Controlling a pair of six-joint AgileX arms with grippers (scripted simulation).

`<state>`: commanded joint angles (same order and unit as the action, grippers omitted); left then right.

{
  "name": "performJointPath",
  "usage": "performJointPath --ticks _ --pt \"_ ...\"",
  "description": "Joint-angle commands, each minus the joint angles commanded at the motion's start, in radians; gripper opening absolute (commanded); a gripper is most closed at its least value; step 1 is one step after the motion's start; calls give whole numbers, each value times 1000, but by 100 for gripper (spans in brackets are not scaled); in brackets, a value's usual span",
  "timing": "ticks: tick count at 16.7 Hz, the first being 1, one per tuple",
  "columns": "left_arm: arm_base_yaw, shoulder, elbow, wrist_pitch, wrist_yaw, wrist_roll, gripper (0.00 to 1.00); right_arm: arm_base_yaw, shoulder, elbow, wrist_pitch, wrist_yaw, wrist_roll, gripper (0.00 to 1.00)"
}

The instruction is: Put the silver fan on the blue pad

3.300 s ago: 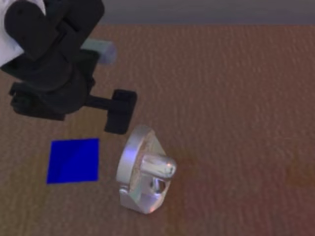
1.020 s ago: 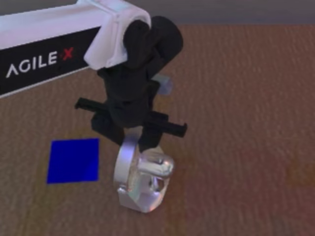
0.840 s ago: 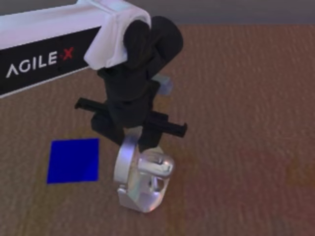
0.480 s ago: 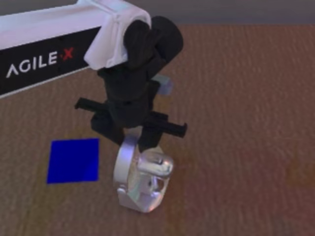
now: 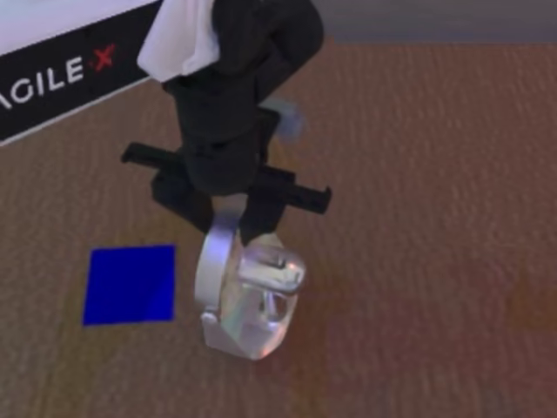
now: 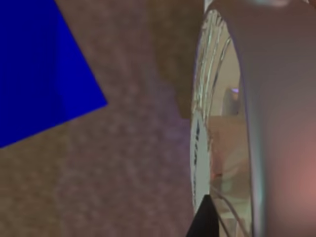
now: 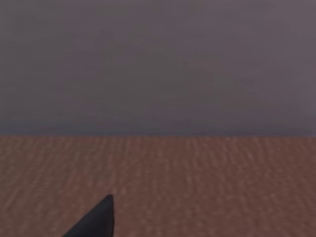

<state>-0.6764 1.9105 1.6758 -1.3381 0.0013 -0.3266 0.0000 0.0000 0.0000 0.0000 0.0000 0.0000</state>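
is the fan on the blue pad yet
No. The fan sits right of the blue pad, apart from it, left gripper at its ring.

Dim, even light; bright glare on silver fan point(image 5: 248, 296); soft blur throughout.

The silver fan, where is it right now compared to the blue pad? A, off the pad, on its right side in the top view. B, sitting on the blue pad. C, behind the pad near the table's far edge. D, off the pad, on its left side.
A: the silver fan lies to the right of the blue pad, apart from it, with the left end effector down at its ring.
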Motion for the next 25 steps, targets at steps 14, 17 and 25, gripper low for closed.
performJointPath --ticks 14,17,25 --pt "70 -13 19 -61 1 -298 0 0 0 0 0 0 0 100" --pt "129 -32 2 -71 2 -567 0 0 0 0 0 0 0 100" --pt "306 -120 -90 -74 4 -1313 0 0 0 0 0 0 0 100"
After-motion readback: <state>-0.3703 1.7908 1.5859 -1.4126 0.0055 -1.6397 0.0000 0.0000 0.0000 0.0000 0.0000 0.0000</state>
